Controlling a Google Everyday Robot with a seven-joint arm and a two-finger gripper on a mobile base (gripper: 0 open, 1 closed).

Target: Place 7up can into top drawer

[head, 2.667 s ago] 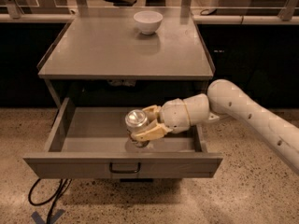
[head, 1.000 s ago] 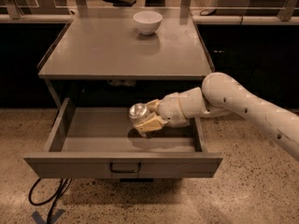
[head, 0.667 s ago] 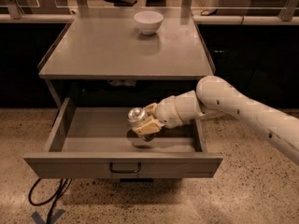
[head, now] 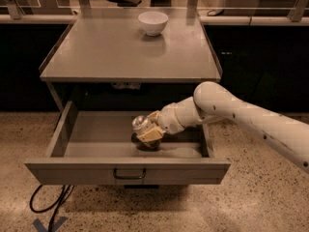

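Observation:
The top drawer (head: pixel 126 172) is pulled open below the grey tabletop, its dark bar handle at the front centre. My gripper (head: pixel 147 132) reaches in from the right on a white arm and is inside the drawer, near its middle. It is shut on the 7up can (head: pixel 140 125), whose shiny silver top shows at the gripper's upper left. The can is tilted and low over the drawer floor; its green and white label is mostly hidden by the fingers (head: pixel 150 135).
A white bowl (head: pixel 153 22) stands at the back of the grey tabletop (head: pixel 120 52). A black cable (head: pixel 50 204) lies on the speckled floor at the lower left. Dark cabinets flank the table on both sides.
The gripper with the can has moved a little left and lower inside the drawer. The arm has swung further in over the drawer's right side.

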